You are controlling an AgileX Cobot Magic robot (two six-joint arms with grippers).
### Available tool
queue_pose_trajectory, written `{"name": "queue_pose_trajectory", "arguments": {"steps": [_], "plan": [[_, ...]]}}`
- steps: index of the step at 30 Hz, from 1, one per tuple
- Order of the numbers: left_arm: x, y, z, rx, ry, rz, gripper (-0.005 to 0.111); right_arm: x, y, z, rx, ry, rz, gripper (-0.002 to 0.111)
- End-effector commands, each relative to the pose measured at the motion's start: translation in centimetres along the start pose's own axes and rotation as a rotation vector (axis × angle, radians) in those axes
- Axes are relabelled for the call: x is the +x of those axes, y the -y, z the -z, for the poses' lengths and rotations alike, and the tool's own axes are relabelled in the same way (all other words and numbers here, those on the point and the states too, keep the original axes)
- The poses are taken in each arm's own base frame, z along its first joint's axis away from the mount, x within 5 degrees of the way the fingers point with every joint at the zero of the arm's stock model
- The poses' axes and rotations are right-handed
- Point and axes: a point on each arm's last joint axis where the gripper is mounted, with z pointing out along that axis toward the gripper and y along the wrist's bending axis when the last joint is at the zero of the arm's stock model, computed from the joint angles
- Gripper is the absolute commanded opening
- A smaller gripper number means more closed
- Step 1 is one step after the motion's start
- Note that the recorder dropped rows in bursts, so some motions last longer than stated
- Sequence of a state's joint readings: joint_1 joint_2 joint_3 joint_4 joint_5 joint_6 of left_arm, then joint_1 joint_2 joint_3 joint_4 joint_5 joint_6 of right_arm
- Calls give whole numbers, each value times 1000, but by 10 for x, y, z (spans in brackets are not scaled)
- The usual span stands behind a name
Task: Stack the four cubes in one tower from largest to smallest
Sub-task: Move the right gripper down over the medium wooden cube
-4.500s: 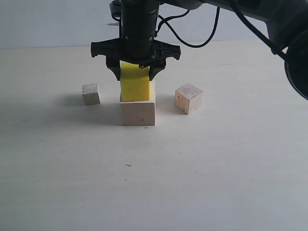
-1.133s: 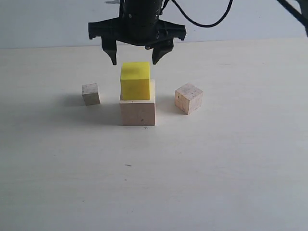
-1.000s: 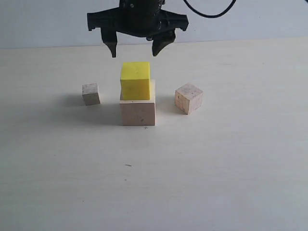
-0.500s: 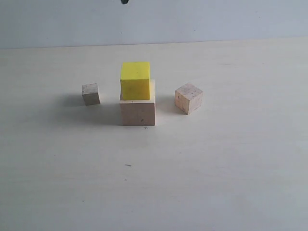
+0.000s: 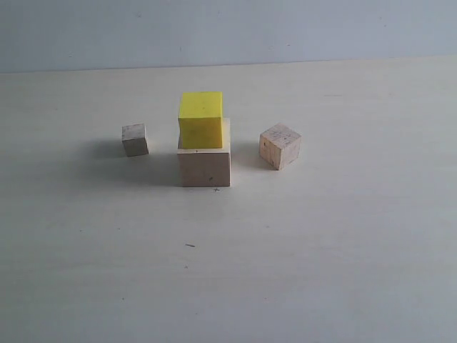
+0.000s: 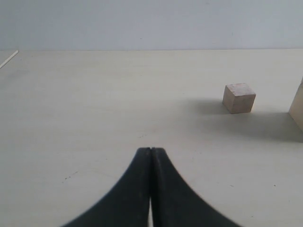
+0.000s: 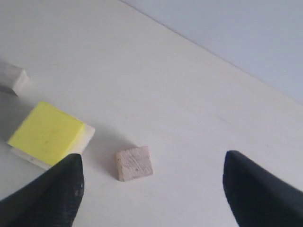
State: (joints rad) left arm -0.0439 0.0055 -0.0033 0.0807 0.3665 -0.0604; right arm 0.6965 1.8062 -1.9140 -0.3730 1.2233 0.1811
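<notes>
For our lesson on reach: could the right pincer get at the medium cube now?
Likely yes: the open right pincer hangs above the medium cube, which stands alone, nothing on top.

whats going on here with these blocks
A two-armed robot is stacking cubes into a tower and is halfway there. The yellow cube sits on the large wood cube. The medium wood cube and the tiny wood cube lie loose on the table, one on each side of the stack. Neither arm holds anything: the right gripper is open above the cubes, and the left gripper is shut, low over the table.
</notes>
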Motion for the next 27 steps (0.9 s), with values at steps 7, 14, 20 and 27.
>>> {"name": "queue_pose_trajectory", "arguments": {"steps": [7, 14, 20, 27], "plan": [[0, 1, 0, 10, 10, 4, 0, 41, 27, -57, 89, -199, 69, 76], [0, 1, 0, 10, 10, 4, 0, 67, 51, -105, 90, -254, 64, 76], [0, 1, 0, 10, 10, 4, 0, 79, 53, -129, -72, -243, 49, 76], [0, 1, 0, 10, 10, 4, 0, 73, 36, -130, -285, -154, 172, 76]]}}
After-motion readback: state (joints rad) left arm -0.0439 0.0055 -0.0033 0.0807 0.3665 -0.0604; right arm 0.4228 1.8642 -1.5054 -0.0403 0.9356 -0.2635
